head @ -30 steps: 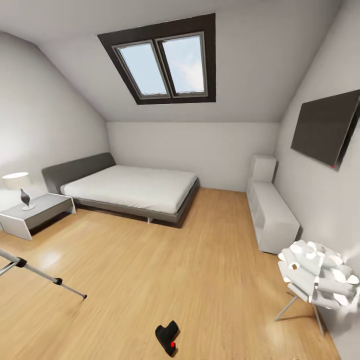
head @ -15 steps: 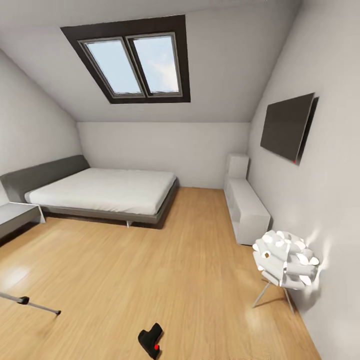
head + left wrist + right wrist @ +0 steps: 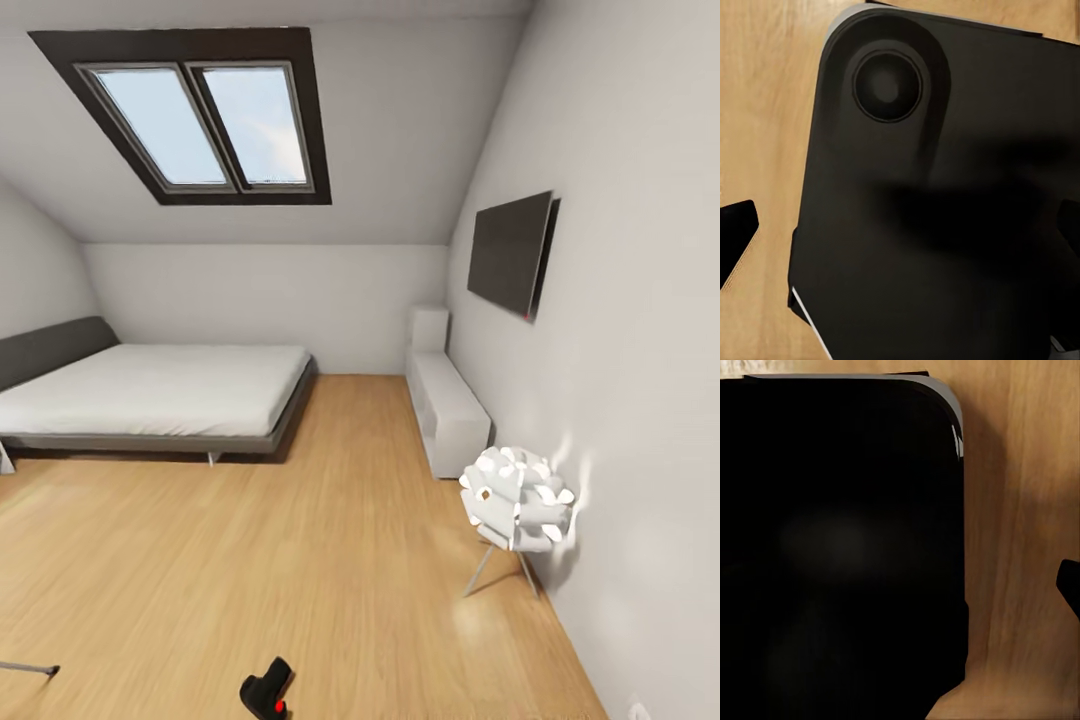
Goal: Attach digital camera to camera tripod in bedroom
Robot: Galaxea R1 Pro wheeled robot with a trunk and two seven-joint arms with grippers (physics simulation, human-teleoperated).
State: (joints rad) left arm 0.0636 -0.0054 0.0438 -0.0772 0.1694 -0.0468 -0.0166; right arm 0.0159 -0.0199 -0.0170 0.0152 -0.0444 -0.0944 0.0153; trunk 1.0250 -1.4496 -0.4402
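Looks like the approach step, nothing picked up yet; digital camera [image 3: 267,690] lying on the wood floor [image 3: 330,560] at the bottom of the head view, red button showing; tip of a camera tripod [image 3: 30,668] leg well off to its left; can't tell whether either gripper's fingers are open or closed; next up, probably rolling closer and reaching down for the camera.

Digital camera [image 3: 266,690] on wood floor [image 3: 300,560]

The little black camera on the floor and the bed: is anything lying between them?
No. In the head view, only bare wood floor stretches between the digital camera and the bed.
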